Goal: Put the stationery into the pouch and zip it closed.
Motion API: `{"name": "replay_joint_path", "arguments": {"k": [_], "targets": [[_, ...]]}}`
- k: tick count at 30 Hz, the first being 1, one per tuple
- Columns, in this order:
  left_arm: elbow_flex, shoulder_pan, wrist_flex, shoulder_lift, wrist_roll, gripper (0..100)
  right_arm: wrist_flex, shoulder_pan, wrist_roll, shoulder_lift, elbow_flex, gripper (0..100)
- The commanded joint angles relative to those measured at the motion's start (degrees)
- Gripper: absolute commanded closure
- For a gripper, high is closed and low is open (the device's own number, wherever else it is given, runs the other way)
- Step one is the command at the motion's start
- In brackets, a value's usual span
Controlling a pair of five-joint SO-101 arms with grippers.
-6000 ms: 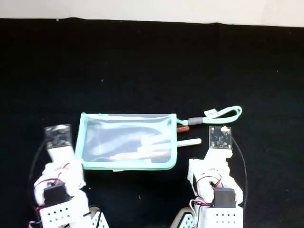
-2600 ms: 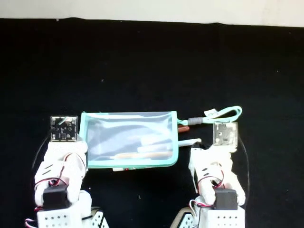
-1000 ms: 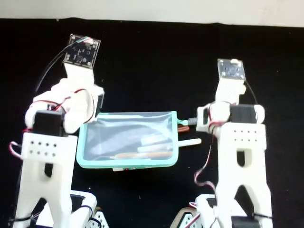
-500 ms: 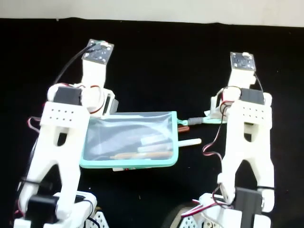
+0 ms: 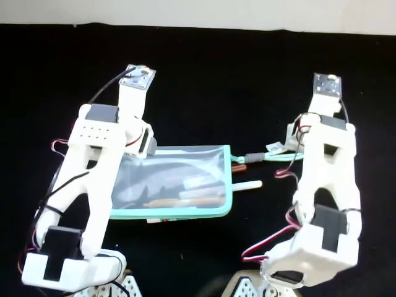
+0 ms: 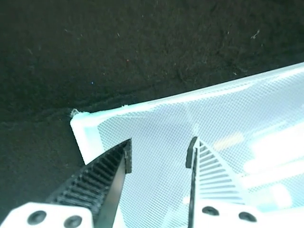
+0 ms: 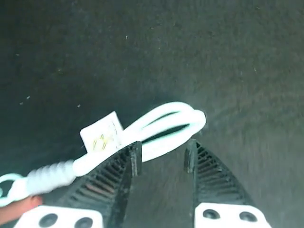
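A clear mesh pouch [image 5: 185, 215] with a mint border lies at the table's middle. Several pens [image 5: 185, 199] lie inside it. A white pen [image 5: 249, 184] pokes out of its right end, beside a brown piece [image 5: 238, 167]. A mint strap [image 5: 283, 156] with a white tag runs right from the zip pull. My left arm [image 5: 102, 142] stretches over the pouch's left end. Its gripper [image 6: 159, 152] hangs open just above the pouch [image 6: 142, 107] near the corner. My right gripper [image 7: 163, 154] is open over the strap loop [image 7: 166, 121], beside its tag [image 7: 102, 135].
Black cloth covers the table, with a pale wall strip [image 5: 198, 12] along the far edge. Both arm bases [image 5: 74, 272] stand at the front edge. Open cloth lies behind the pouch and to the far sides.
Both arms have risen from their folded rest at the front edge and stretched forward, the left over the pouch's left end, the right over the strap. The pouch has not moved.
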Motion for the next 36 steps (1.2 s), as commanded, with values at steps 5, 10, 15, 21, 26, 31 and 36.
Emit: {"name": "replay_joint_path", "arguments": {"k": [5,10,15,21,26,31,36], "targets": [[-2.15,0.66,-0.18,3.82,0.0,79,-3.56,2.42,1.05,4.88,-6.37,83.6],[-2.42,0.66,-0.18,6.37,0.09,79,-3.38,4.88,1.23,5.49,-7.87,83.6],[-2.42,0.57,-0.18,6.55,0.18,79,-3.47,5.14,1.23,5.76,-7.52,83.6],[-2.42,0.57,-0.18,6.64,0.26,79,-3.56,5.23,1.23,7.16,-6.46,83.6],[-2.42,0.57,-0.18,6.73,0.26,79,-3.56,5.23,1.23,12.0,-6.29,83.6],[-2.42,0.57,-0.18,6.81,0.26,79,-3.3,5.23,1.23,12.88,-6.29,83.8],[-2.42,0.57,-0.18,6.81,0.18,79,-0.57,7.25,1.23,12.79,-6.37,83.8]]}}
